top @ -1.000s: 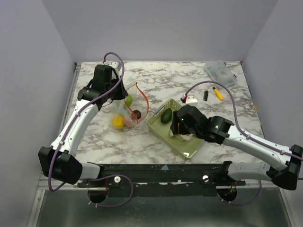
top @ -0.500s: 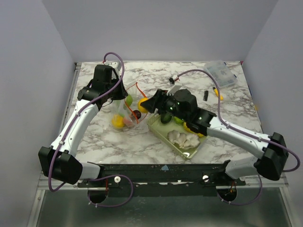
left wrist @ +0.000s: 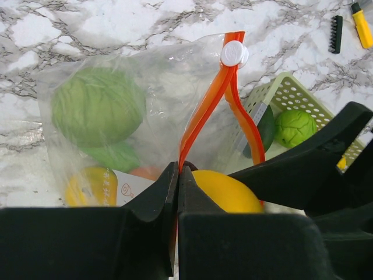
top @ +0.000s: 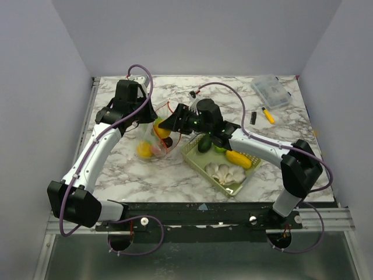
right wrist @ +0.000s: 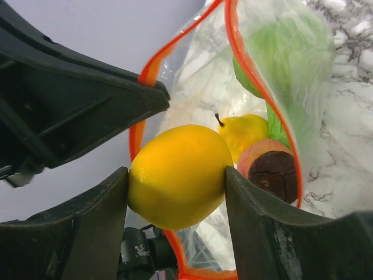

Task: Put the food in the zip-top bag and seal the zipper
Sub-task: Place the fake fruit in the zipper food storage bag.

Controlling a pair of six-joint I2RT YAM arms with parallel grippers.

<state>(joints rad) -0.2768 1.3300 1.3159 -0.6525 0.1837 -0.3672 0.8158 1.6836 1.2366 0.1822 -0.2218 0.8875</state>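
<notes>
The clear zip-top bag [top: 150,140] hangs from my left gripper [top: 148,119], which is shut on its orange-red zipper [left wrist: 205,111] near the white slider [left wrist: 234,53]. The bag's mouth is open. My right gripper [right wrist: 178,175] is shut on a yellow lemon [right wrist: 178,175] and holds it in the bag's mouth [top: 162,129]. Inside the bag lie a green cabbage [left wrist: 96,105], a yellow pear [right wrist: 245,133], a peach and a dark round thing. An avocado [top: 204,143], a green sprout [top: 219,148], yellow corn [top: 239,158] and white mushrooms [top: 224,171] lie in the mesh basket [top: 192,162].
The pale green basket stands right of the bag, under my right arm. A rigid clear lidded box [top: 271,90] is at the back right. A yellow marker pen [top: 267,115] and a small black part [top: 253,118] lie in front of it.
My right gripper has lifted the lemon out of the basket and carried it left into the bag's mouth. The left arm and the bag have stayed put.
</notes>
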